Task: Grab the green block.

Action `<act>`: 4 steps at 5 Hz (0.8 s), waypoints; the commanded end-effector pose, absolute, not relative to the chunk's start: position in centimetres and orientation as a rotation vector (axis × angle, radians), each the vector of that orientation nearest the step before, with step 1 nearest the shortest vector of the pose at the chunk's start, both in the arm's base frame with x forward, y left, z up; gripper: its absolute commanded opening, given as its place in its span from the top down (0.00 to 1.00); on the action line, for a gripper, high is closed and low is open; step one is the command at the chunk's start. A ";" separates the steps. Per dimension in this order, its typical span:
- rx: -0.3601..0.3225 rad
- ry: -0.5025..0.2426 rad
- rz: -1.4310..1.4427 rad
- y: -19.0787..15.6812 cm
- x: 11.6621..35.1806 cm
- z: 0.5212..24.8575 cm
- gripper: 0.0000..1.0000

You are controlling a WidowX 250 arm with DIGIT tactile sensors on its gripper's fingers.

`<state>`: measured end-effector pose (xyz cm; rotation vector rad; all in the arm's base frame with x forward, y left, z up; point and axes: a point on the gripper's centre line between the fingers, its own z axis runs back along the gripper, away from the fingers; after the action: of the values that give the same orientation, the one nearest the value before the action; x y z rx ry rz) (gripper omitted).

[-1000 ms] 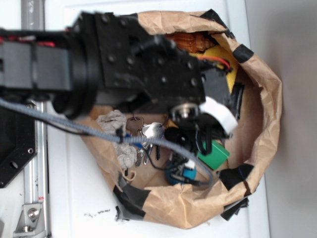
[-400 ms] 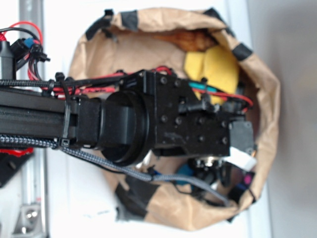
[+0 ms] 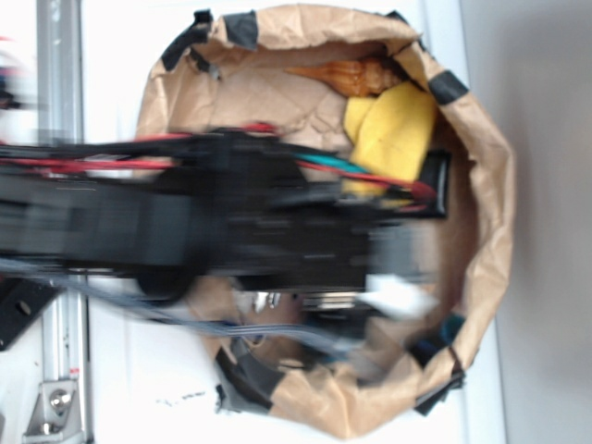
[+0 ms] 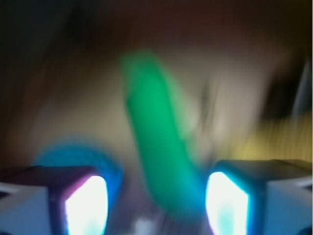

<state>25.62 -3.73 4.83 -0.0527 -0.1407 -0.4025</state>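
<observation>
Green block, blurred, lying between the spread jaws of the gripper inside the paper bag, beside a blue ball; approach still under way, closing and lifting remain.

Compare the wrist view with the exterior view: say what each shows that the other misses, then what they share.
Wrist only: the green block, a blurred streak running between the two lit fingertips, with a blue ball at lower left. Exterior only: the whole paper bag with black tape, an orange item and the blurred arm covering the bag's middle, hiding the block. Both: a yellow object in the bag, and heavy motion blur.
</observation>
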 end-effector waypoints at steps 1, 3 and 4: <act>-0.001 -0.252 -0.336 -2.0 23.2 10.6 0.00; -0.019 -0.261 -0.318 -1.1 26.0 10.8 0.00; -0.060 -0.266 -0.257 -0.8 27.9 10.0 0.00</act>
<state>27.09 -1.20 8.63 -0.0718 -0.2023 -0.2631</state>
